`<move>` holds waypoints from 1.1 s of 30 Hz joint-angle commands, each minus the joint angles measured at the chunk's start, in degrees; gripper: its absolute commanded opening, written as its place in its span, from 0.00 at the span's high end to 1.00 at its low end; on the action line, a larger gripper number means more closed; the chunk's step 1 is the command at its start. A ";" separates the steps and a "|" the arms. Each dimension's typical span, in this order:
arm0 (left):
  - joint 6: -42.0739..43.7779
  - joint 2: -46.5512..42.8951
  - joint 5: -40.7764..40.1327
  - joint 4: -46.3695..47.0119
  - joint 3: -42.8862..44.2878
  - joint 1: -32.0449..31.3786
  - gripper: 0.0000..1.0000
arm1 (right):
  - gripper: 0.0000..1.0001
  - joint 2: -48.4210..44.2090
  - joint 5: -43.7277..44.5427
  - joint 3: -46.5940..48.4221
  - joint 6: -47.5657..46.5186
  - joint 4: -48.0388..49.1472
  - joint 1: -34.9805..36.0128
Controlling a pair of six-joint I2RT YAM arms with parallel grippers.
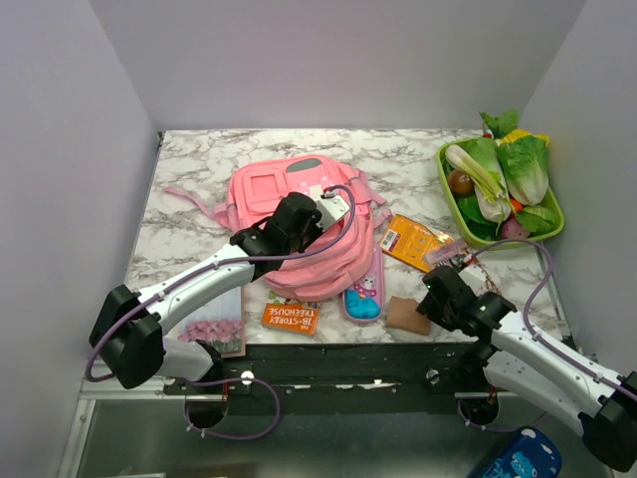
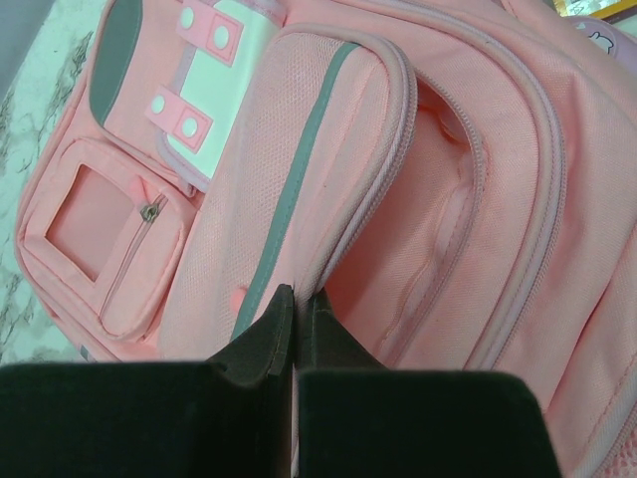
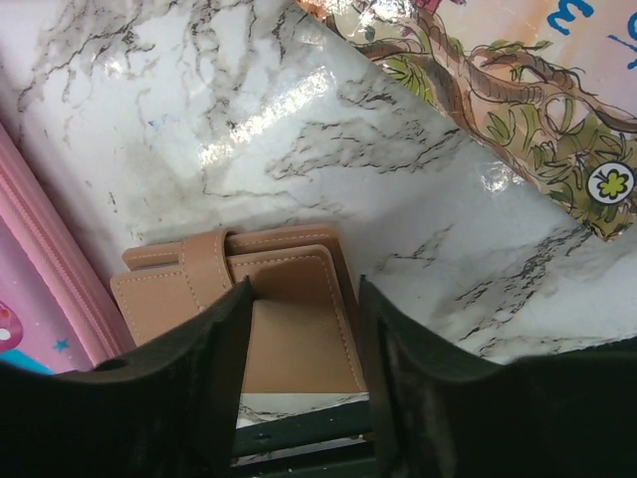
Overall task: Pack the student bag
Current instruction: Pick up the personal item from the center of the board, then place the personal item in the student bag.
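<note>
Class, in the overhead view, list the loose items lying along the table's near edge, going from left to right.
Flower-print book → orange Treehouse book → pink pencil case → brown wallet.

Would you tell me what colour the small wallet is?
The wallet is tan, best seen in the right wrist view.

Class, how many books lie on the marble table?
3: flower-cover book at front left; orange Treehouse book at the near edge of the student bag; illustrated orange book to its right. More may be hidden.
</note>
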 commanded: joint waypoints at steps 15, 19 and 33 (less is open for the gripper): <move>-0.13 -2.35 -0.62 0.54 1.39 0.31 0.98 | 0.99 -0.59 -2.85 -1.96 4.44 6.18 -0.12; 0.05 -2.62 -0.71 0.54 1.30 0.40 0.98 | 0.99 -6.47 0.57 4.19 2.51 2.84 -0.12; -0.74 -3.76 -0.71 0.72 0.77 0.40 0.98 | 0.99 5.37 3.30 22.20 -8.64 8.28 -0.21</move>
